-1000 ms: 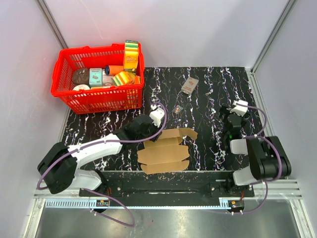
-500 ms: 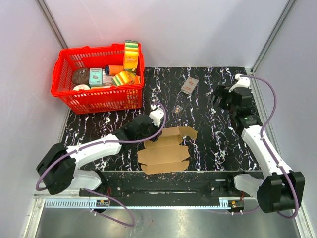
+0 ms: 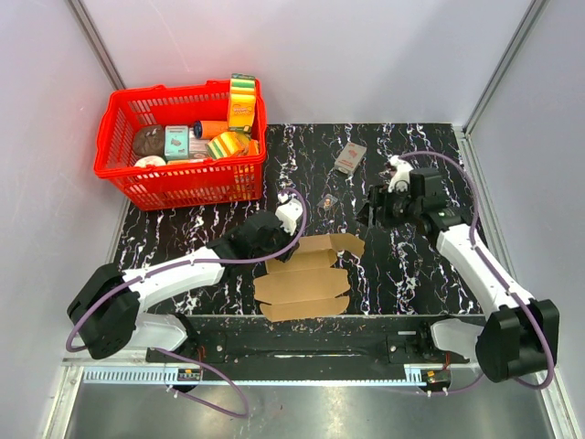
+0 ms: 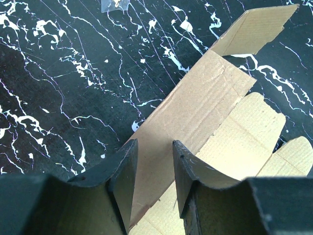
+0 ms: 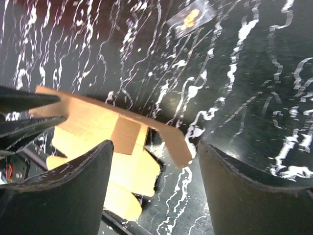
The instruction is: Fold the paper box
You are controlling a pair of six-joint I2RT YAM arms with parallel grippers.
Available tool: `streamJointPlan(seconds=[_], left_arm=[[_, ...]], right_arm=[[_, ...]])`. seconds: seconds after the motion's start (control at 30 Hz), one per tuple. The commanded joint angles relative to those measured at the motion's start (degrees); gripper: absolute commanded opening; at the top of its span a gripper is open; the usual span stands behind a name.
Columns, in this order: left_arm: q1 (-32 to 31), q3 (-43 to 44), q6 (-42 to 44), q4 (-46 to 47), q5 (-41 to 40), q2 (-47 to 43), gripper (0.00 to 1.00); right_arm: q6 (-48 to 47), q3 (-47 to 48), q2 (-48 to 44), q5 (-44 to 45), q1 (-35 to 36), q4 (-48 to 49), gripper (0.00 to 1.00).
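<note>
On the black marbled table (image 3: pixel 402 265), near its front edge, lies the half-folded cardboard box (image 3: pixel 302 285). Its thin upright wall (image 4: pixel 195 107) could crease or slip if the left gripper (image 4: pixel 154 159), whose parted jaws rest against it, pushes. The right gripper (image 5: pixel 154 169) hovers wide open and empty beside the raised flap (image 5: pixel 171 142)

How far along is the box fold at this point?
Done: very little. The paper box lies mostly flat, with only its far panel lifted. In hand: the left pincer rests open against that lifted panel, while the right pincer hangs open beyond the box's far flap, holding nothing. Left: raising the walls, tucking the flaps and closing it, since no box shape shows yet.
</note>
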Motion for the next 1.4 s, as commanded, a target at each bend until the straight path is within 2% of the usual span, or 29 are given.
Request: streamJointPlan(seconds=[0.0,0.03,0.17,0.4,0.5,0.9,1.07,1.27,1.37], left_arm=[[-0.42,0.19,-0.72,2.19,1.09,-0.52,0.39],[-0.42,0.27,-0.81,2.10,1.01,-0.52,0.39],[-0.51,0.27,-0.90,2.10,0.92,-0.60,0.39],[-0.68,0.54,-0.90,1.92,0.74,-0.69,0.39],[-0.60,0.54,-0.81,1.92,0.74,-0.69,0.39],[-0.68,0.80,-0.81,1.48,0.48,-0.78,0.39],[-0.68,0.71,-0.81,1.48,0.39,-0.87,0.39],[-0.68,0.80,-0.81,1.57,0.48,-0.87,0.39],[-0.68,0.98,-0.81,1.48,0.57,-0.87,0.39]], right_arm=[[-2.57,0.63,3.04,-1.71,4.57,-1.25,0.73],[-2.66,0.64,3.48,-0.92,5.01,-1.51,0.67],[-2.84,-0.41,5.24,3.13,5.98,-1.34,0.58],[-3.19,-0.77,7.88,4.89,6.60,-0.11,0.56],[-3.28,-0.94,8.67,3.93,6.77,0.07,0.49],[-3.01,-0.07,11.57,3.66,8.97,-2.57,0.47],[-3.19,0.55,13.59,4.81,9.58,-3.71,0.43],[-3.10,0.90,14.30,4.98,10.20,-4.33,0.31],[-3.10,1.08,14.04,5.51,10.64,-4.33,0.27]])
